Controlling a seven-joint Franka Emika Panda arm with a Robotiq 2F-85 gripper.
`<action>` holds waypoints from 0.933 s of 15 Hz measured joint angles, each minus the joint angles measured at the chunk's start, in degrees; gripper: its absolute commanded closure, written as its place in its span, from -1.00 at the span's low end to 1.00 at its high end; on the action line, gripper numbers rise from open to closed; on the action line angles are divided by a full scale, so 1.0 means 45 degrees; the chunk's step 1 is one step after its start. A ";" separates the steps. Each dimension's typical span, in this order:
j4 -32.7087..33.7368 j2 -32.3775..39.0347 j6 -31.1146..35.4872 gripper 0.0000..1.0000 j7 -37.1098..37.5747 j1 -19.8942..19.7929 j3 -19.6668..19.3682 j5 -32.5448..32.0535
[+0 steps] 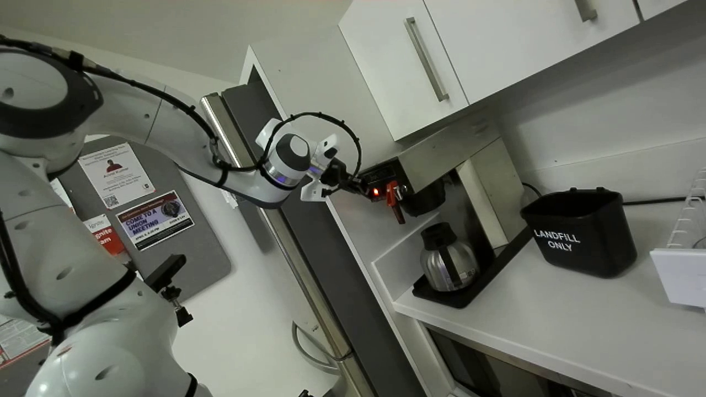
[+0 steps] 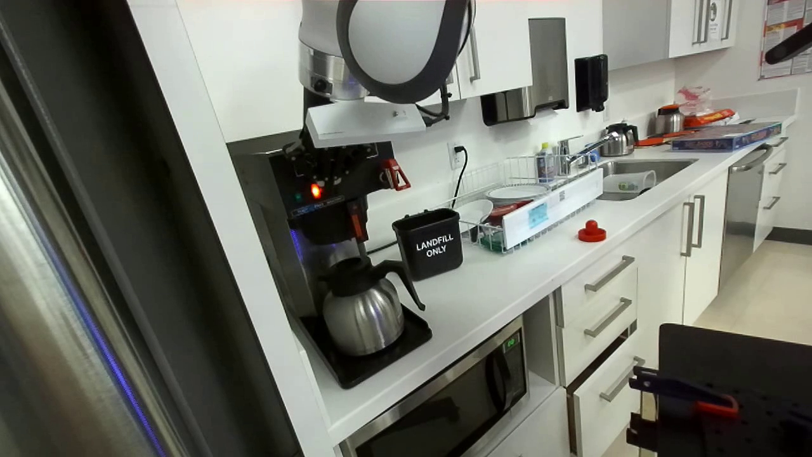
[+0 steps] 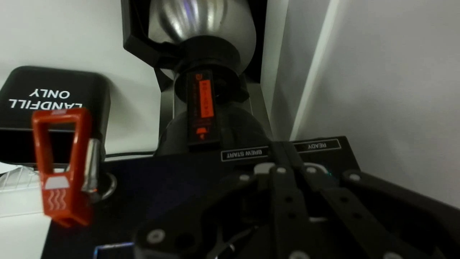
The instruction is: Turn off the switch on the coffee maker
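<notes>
The coffee maker (image 1: 447,154) (image 2: 250,190) stands on the counter against a side panel, with a steel carafe (image 1: 449,267) (image 2: 365,320) on its black base. The switch (image 1: 376,192) (image 2: 316,190) glows red on the dark front panel in both exterior views. In the wrist view, the panel (image 3: 154,190) shows "BREW START" and "READY" labels; the switch is hidden there. My gripper (image 1: 366,190) (image 2: 317,166) (image 3: 285,145) is shut with nothing between its fingers. Its tips are at the panel, close beside the switch; I cannot tell whether they touch it.
A red faucet handle (image 1: 392,201) (image 2: 394,174) (image 3: 61,165) juts from the panel beside the gripper. The brew basket's red-labelled handle (image 3: 203,108) is below. A black landfill bin (image 1: 579,234) (image 2: 430,244) stands nearby. White cabinets (image 1: 402,66) hang above. A dish rack (image 2: 552,206) is farther along.
</notes>
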 measured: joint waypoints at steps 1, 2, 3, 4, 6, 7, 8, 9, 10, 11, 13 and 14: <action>0.0081 0.0115 0.0040 0.99 -0.0004 0.0000 0.0000 -0.0042; 0.0142 0.0211 0.0106 0.99 -0.0012 0.0000 0.0000 -0.0073; 0.0209 0.0304 0.0191 0.99 -0.0019 0.0000 0.0000 -0.0096; 0.0278 0.0398 0.0285 0.99 -0.0031 0.0002 0.0000 -0.0101; 0.0372 0.0551 0.0397 0.99 -0.0113 0.0014 -0.0001 -0.0101; 0.0375 0.0574 0.0404 0.99 -0.0169 0.0015 -0.0001 -0.0101; 0.0378 0.0588 0.0405 0.99 -0.0199 0.0015 -0.0001 -0.0101; 0.0390 0.0615 0.0410 0.99 -0.0207 0.0017 -0.0001 -0.0101; 0.0423 0.0661 0.0428 0.99 -0.0208 0.0028 -0.0001 -0.0101; 0.0439 0.0692 0.0429 0.99 -0.0208 0.0039 -0.0001 -0.0101; 0.0453 0.0728 0.0450 0.99 -0.0208 0.0053 -0.0001 -0.0101; 0.0455 0.0738 0.0463 0.99 -0.0209 0.0054 -0.0001 -0.0101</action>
